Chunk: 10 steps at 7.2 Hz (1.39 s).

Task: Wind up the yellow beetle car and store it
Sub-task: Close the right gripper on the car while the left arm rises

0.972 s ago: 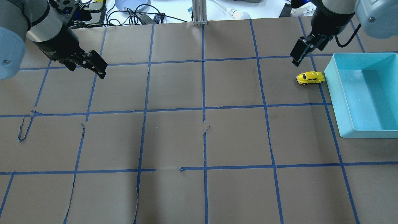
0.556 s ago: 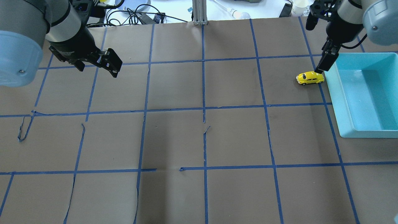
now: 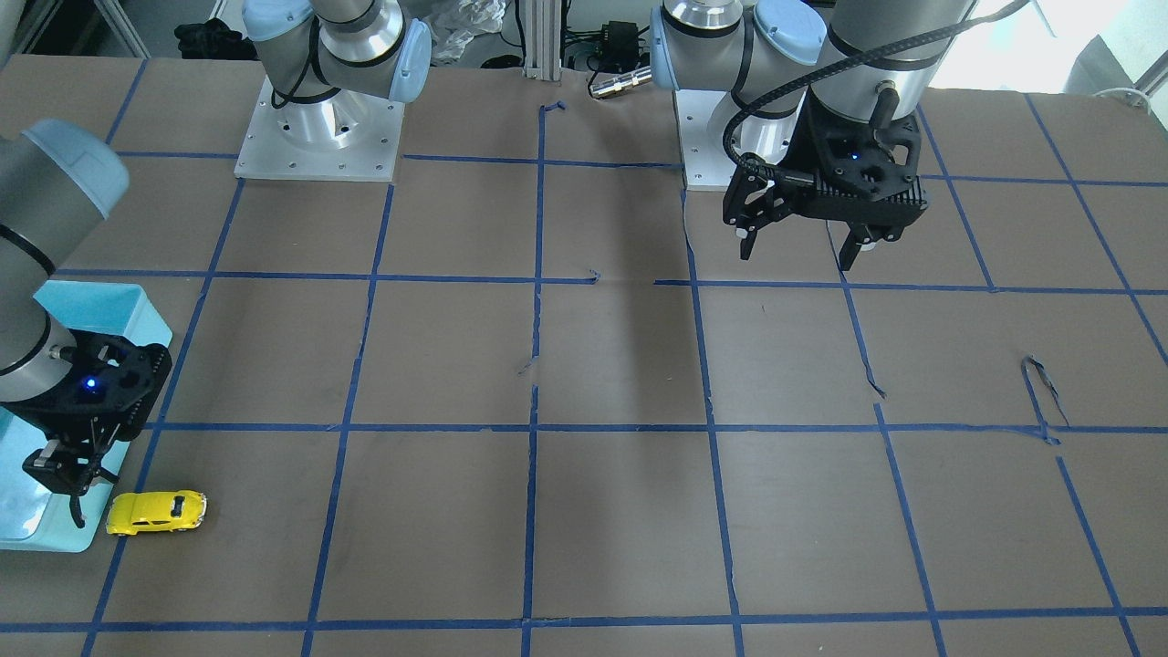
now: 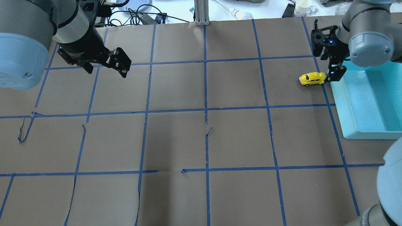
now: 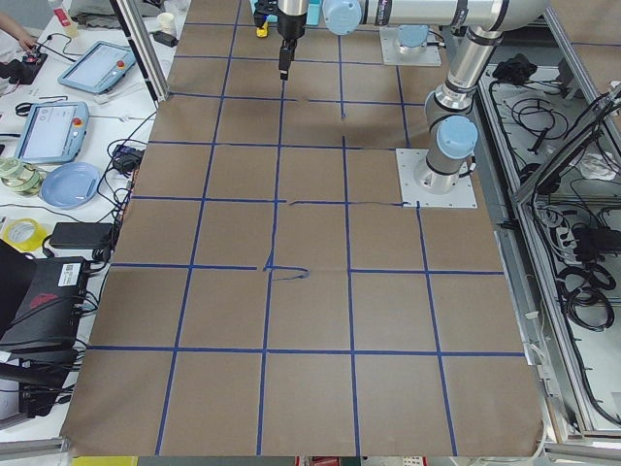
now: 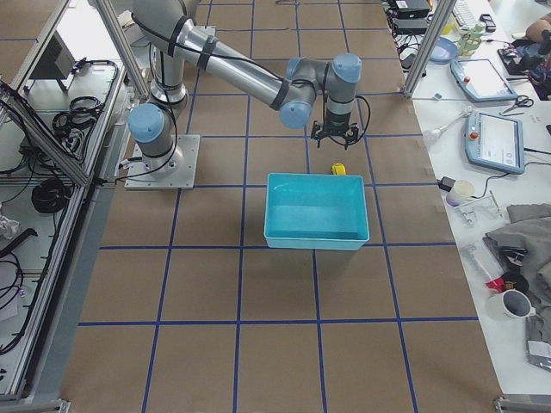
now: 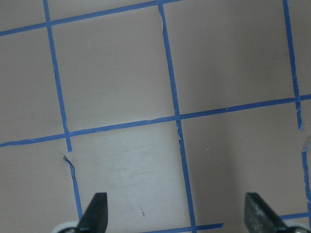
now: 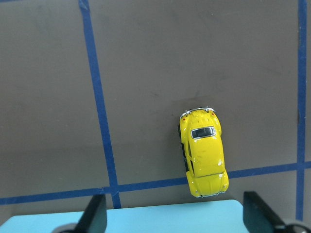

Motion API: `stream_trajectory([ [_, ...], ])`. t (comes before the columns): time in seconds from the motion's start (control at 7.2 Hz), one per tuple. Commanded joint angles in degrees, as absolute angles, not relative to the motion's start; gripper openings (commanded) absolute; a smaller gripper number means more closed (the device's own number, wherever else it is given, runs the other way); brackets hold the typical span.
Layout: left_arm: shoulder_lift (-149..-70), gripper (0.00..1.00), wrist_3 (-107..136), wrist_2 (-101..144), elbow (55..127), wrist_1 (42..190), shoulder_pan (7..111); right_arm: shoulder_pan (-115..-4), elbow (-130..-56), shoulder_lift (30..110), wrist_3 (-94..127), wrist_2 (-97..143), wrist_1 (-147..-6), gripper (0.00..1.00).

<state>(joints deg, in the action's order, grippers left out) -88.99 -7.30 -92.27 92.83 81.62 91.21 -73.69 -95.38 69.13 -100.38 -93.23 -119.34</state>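
Observation:
The yellow beetle car (image 4: 313, 78) stands on the brown table just beside the near wall of the light-blue bin (image 4: 345, 106). It also shows in the front view (image 3: 157, 512), the right side view (image 6: 338, 169) and the right wrist view (image 8: 203, 152). My right gripper (image 4: 335, 72) is open and empty. It hangs above the bin's edge at the car's bin-side end, and in the wrist view (image 8: 177, 218) the car lies ahead of the open fingers, a little off centre. My left gripper (image 4: 121, 64) is open and empty, far off over bare table (image 7: 177, 216).
The bin (image 3: 91, 301) is empty and sits well inside the table's edge on my right side. Blue tape lines grid the brown paper, with some loose peeled ends (image 4: 23, 131). Cables and clutter lie beyond the far table edge (image 4: 138, 14).
My right gripper swung from the car's far side across to its bin-side end and came lower. My left gripper moved right. The car has not moved.

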Motion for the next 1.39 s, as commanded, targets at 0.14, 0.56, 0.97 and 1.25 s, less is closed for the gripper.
stream_trajectory([
  [0.14,-88.86,1.00,-6.86,-92.20,92.90,81.56,91.58,-72.77,-96.68,63.99,-103.86,-93.25,-126.90,1.00],
  [0.56,-89.03,1.00,-6.77,-92.11,92.90,81.56,91.58,-72.77,-97.65,61.80,-113.19,-92.99,-133.40,1.00],
  [0.97,-89.29,1.00,-6.94,-92.11,92.81,81.47,91.58,-72.77,-97.56,59.77,-112.94,-91.06,-135.26,1.00],
  [1.25,-89.12,1.00,-6.86,-92.11,92.90,81.47,91.58,-72.77,-97.56,59.15,-112.76,-90.26,-135.26,0.99],
])
